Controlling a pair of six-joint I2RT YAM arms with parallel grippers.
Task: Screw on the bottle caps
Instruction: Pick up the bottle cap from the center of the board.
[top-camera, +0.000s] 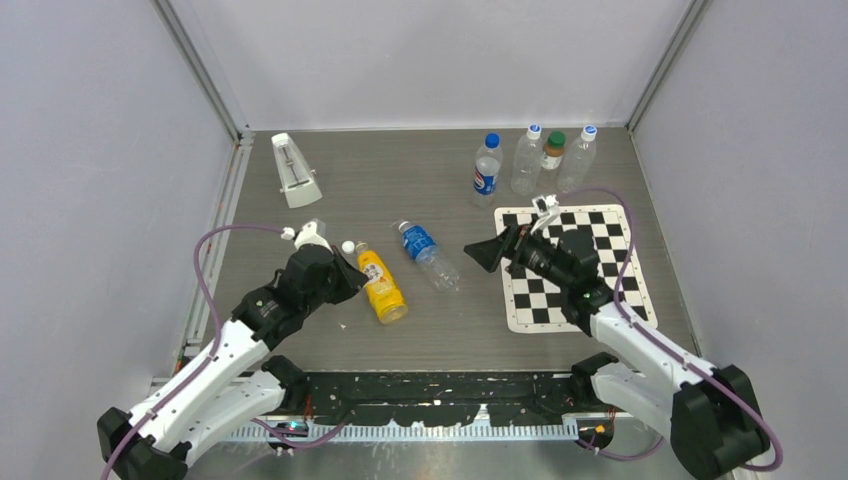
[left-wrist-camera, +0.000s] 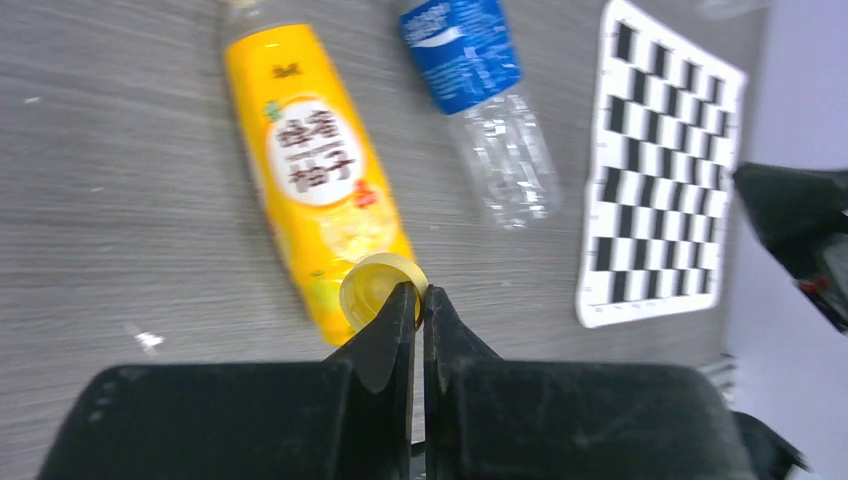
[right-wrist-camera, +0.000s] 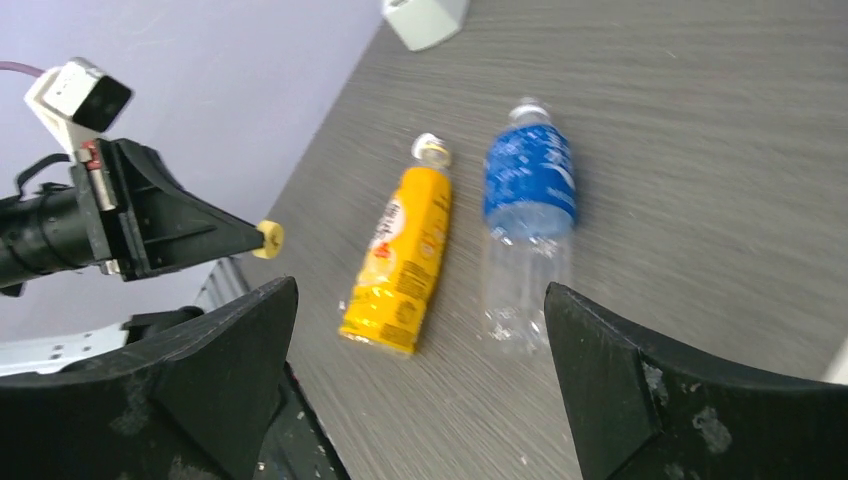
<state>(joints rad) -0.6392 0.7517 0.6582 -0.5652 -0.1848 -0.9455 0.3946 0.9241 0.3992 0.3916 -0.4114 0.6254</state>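
Note:
My left gripper (left-wrist-camera: 420, 292) is shut on the rim of the yellow bottle cap (left-wrist-camera: 372, 290), which shows its hollow side. It holds the cap above the table by the base of the yellow bottle (left-wrist-camera: 310, 170). From the right wrist view the same cap (right-wrist-camera: 268, 238) sits at the tip of the left fingers, left of the yellow bottle (right-wrist-camera: 405, 250). That bottle lies flat with its open neck (right-wrist-camera: 432, 150) toward the back. A clear bottle with a blue label (top-camera: 428, 255) lies beside it. My right gripper (right-wrist-camera: 420, 295) hangs open and empty above and to the right of both bottles.
Several upright capped bottles (top-camera: 535, 160) stand at the back right. A checkerboard mat (top-camera: 610, 240) lies under the right arm. A white wedge-shaped object (top-camera: 296, 172) stands at the back left. Grey walls close in the table on three sides.

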